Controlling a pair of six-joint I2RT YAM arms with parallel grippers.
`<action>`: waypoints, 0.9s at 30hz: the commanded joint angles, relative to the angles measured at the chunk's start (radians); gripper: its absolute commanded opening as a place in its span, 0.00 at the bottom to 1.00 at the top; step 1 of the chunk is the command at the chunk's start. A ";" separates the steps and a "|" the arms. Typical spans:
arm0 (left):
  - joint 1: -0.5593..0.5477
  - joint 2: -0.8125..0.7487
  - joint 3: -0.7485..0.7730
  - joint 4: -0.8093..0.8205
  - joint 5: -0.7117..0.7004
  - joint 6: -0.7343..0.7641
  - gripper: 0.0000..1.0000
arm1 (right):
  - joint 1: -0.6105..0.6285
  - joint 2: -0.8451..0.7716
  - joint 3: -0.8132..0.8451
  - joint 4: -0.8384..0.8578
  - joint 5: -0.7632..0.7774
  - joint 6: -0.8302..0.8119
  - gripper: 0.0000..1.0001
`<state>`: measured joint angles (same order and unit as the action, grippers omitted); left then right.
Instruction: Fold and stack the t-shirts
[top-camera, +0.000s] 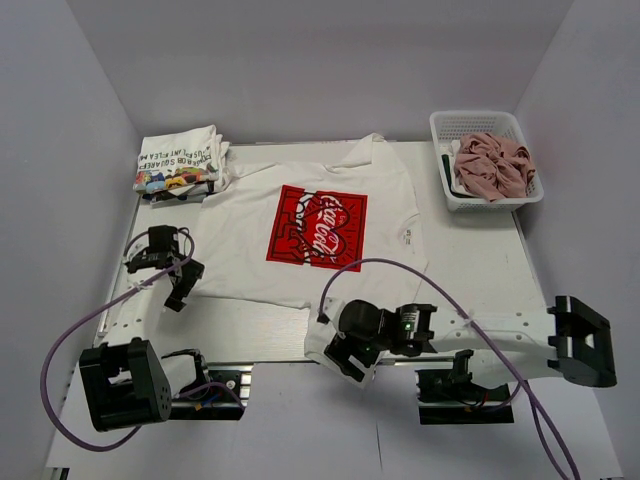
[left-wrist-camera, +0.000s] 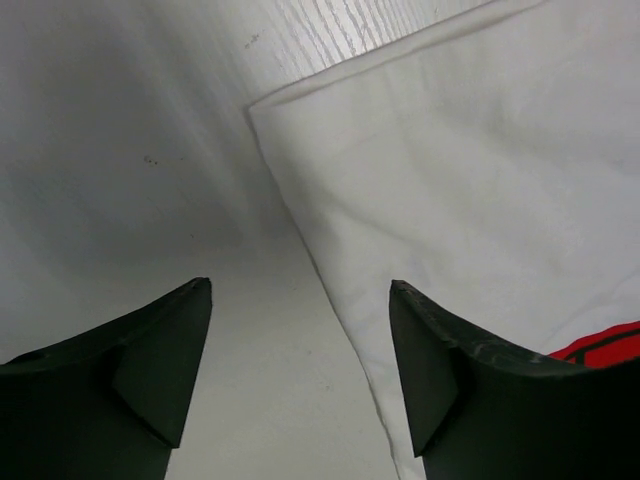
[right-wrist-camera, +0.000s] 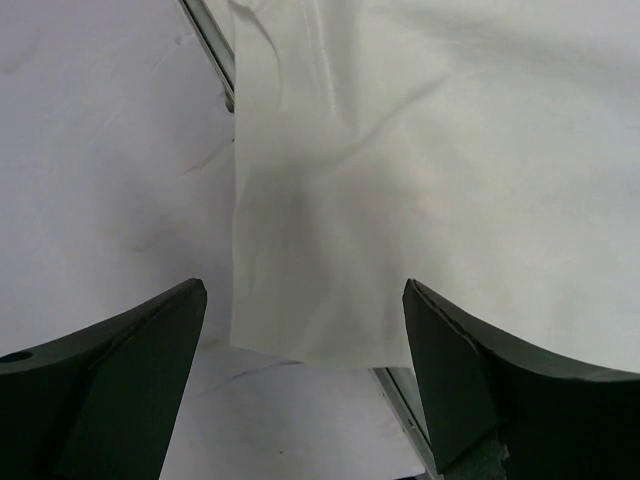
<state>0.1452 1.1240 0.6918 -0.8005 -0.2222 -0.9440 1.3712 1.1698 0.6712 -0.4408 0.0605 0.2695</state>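
Overhead view of a white tabletop (top-camera: 470, 260) with me driving two arms from its near edge. A white t-shirt (top-camera: 240, 230) with a red square logo print (top-camera: 317, 226) lies spread flat, front up, across the middle of the tabletop, its collar toward the right side. At the far left corner sits a stack of folded t-shirts (top-camera: 180, 162), mostly white with printed lettering on top, just beside the far hem corner of the spread shirt. At the far right stands a white mesh basket (top-camera: 440, 128) with a crumpled dusty pink t-shirt (top-camera: 495, 165) inside it.

The left arm (top-camera: 155, 250) reaches to the shirt's left edge. In its wrist view the jaws stand wide apart with nothing between them: one finger is over bare tabletop (left-wrist-camera: 150, 120), the other over the edge of the white cloth (left-wrist-camera: 480, 200), and a sliver of the red print shows at the lower right.

The right arm (top-camera: 470, 335) lies low across the near side, pointing left at the shirt's near corner. Its jaws are also wide apart, framing that corner of cloth (right-wrist-camera: 400, 180), which drapes over the tabletop's near edge. They grip nothing.
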 joint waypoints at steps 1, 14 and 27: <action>0.005 0.008 -0.028 0.036 0.015 -0.012 0.80 | 0.020 0.079 0.024 0.031 0.021 -0.049 0.84; 0.005 0.151 -0.098 0.161 0.023 -0.012 0.66 | 0.124 0.300 0.062 0.028 0.093 -0.001 0.71; 0.005 0.162 -0.052 0.167 0.003 -0.001 0.49 | 0.146 0.326 0.088 -0.009 0.177 0.076 0.16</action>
<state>0.1474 1.2903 0.6224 -0.6479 -0.2161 -0.9440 1.5116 1.4548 0.7544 -0.4335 0.2115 0.3058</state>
